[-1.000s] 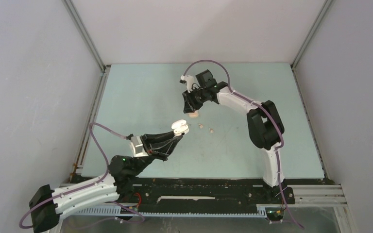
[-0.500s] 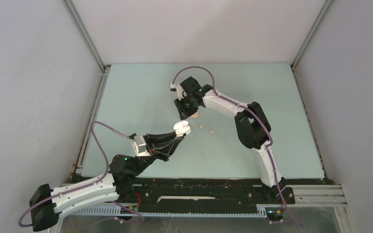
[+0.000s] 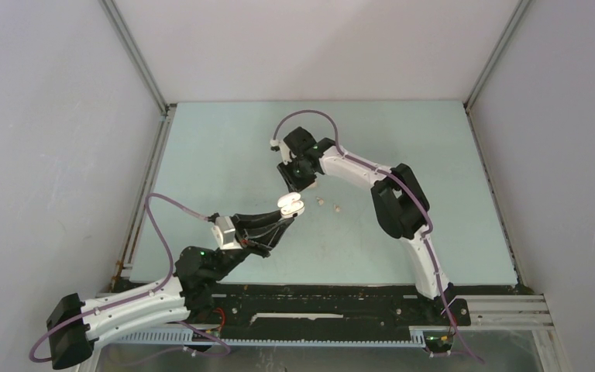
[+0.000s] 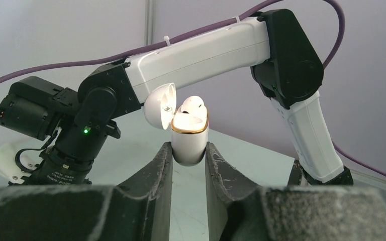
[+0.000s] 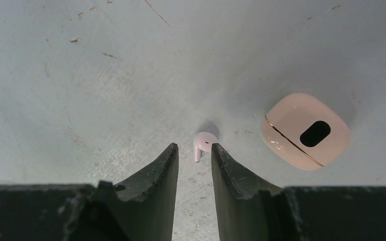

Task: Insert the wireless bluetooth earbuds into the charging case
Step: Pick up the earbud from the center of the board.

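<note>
The open case (image 3: 290, 204) sits between the jaws of the left gripper (image 4: 189, 150), with the seated earbud (image 4: 193, 104) in its top. On the bench (image 3: 225, 155) just right of the open case lies the near loose earbud (image 3: 320, 201), and the far loose earbud (image 3: 337, 208) lies a little farther right again. Just behind the open case hangs the right gripper (image 5: 195, 149); between the tips of its jaws shows the fourth earbud (image 5: 204, 142), and the closed case (image 5: 305, 131) lies on the bench beside that earbud, apart from it.
</note>
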### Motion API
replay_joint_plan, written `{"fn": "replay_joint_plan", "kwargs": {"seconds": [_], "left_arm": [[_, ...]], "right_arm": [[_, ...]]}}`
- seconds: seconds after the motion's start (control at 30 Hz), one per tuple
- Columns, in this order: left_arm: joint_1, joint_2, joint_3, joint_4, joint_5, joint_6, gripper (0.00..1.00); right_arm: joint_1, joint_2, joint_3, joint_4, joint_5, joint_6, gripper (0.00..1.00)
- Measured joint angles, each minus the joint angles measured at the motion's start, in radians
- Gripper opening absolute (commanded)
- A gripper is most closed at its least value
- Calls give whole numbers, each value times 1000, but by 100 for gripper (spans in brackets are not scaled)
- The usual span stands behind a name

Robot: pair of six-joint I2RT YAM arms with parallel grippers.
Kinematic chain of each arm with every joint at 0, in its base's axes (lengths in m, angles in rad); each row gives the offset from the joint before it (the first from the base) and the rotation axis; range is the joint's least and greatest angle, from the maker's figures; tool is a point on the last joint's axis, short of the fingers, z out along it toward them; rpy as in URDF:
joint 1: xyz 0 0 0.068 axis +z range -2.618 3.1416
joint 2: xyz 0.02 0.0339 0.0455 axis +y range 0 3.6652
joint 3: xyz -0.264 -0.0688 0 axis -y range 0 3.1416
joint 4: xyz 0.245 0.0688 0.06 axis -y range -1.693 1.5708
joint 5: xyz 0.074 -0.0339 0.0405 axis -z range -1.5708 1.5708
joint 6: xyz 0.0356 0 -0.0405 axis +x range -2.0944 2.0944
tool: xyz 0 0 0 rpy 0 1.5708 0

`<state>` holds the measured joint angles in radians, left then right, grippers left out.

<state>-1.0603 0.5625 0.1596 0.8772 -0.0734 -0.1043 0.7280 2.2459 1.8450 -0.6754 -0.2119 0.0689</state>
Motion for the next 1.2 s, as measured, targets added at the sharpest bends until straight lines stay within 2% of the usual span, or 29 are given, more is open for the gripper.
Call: {"fn": "replay_joint_plan", "kwargs": {"seconds": [1.2], "left_arm": [[0,-27,0,-5,-3,1,0]], "right_arm": [[64,51,-6,-8,126,82,27]]}}
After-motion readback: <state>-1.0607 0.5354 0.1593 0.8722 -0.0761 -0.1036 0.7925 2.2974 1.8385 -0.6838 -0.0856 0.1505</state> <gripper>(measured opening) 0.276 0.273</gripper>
